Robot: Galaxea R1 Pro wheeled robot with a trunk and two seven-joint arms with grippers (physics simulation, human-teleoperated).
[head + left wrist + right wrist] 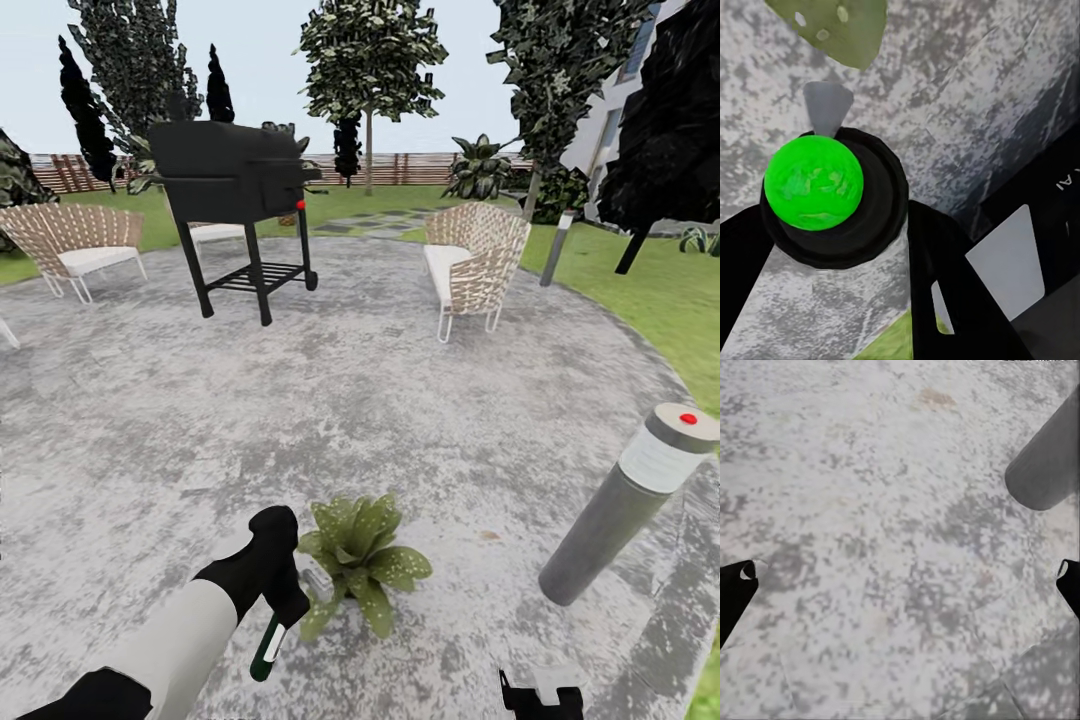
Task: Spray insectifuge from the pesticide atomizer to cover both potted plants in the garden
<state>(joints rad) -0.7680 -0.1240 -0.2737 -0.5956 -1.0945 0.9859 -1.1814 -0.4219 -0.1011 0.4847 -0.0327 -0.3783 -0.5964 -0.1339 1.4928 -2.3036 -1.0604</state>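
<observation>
The left hand [272,610] is clamped on the pesticide atomizer [268,648], its 2 black fingers [945,277] pressing the bottle's dark sides just below the cap. In the left wrist view the round bright-green top [814,192] sits in a black collar, with a small grey nozzle [827,105] pointing toward a speckled leaf. The bottle hangs over the grey paved patio [400,400] just beside 1 potted plant [360,560], a low rosette of pale-speckled leaves; its pot is hidden under the foliage.

The right hand [540,695] hovers low with its fingers spread apart and nothing between them, near a grey bollard lamp [625,505].

The atomizer looks like a small rigid plastic bottle, probably light, with smooth sides that could slip or twist under a side grip. Holding it around the body, as now, seems sensible: it leaves the nozzle and top free. The plant's leaves look soft and should not be pushed with the bottle. A black grill [235,190] stands well apart.
</observation>
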